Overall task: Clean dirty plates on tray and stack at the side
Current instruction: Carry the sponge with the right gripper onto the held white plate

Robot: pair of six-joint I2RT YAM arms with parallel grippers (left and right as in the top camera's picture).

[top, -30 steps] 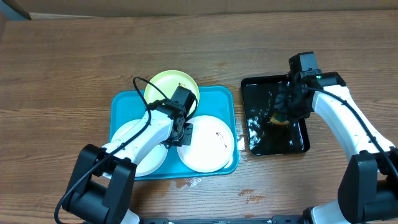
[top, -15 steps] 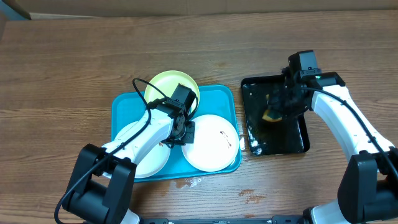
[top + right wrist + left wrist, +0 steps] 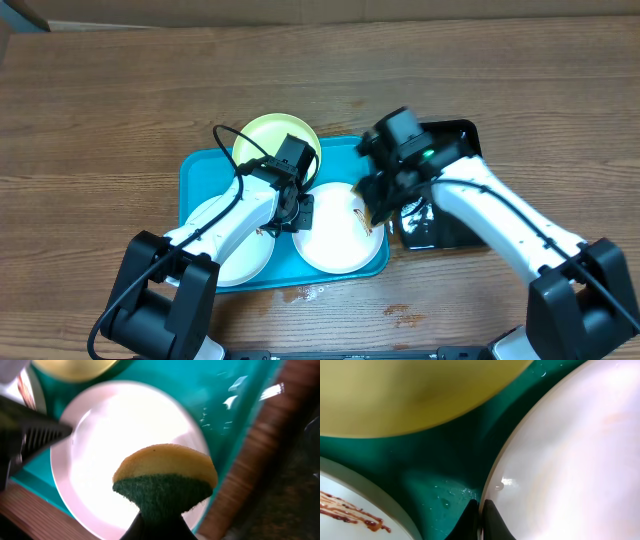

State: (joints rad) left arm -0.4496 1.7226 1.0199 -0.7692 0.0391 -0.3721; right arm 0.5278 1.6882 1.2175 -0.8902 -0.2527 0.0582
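Overhead: tray [image 3: 195,170] sits left of centre on the table [image 3: 100,100] and carries all three plates.
- Yellow plate [image 3: 277,140] lies at the far edge, its rim overhanging the tray's back wall.
- Left white plate [image 3: 225,245] lies in the near-left part. The left wrist view shows a brown smear [image 3: 350,510] on it.
- Right white plate [image 3: 335,240] lies in the near-right part, with faint dark marks near its right side.

Left gripper [image 3: 303,212] is at the left rim of the right white plate. In the left wrist view its jaws are clamped thin on that rim [image 3: 481,515]. Water droplets [image 3: 445,495] lie on the tray floor just beside the rim.

Right gripper [image 3: 372,208] is over the right edge of the right white plate, at the tray's right wall. In the right wrist view its jaws are clenched on a sponge [image 3: 165,477], yellow on top with the green scouring face towards the camera. The sponge is over the plate [image 3: 115,445]; I cannot tell whether it touches.

Black tray [image 3: 432,232] lies just right of the tray, partly hidden under the right arm.
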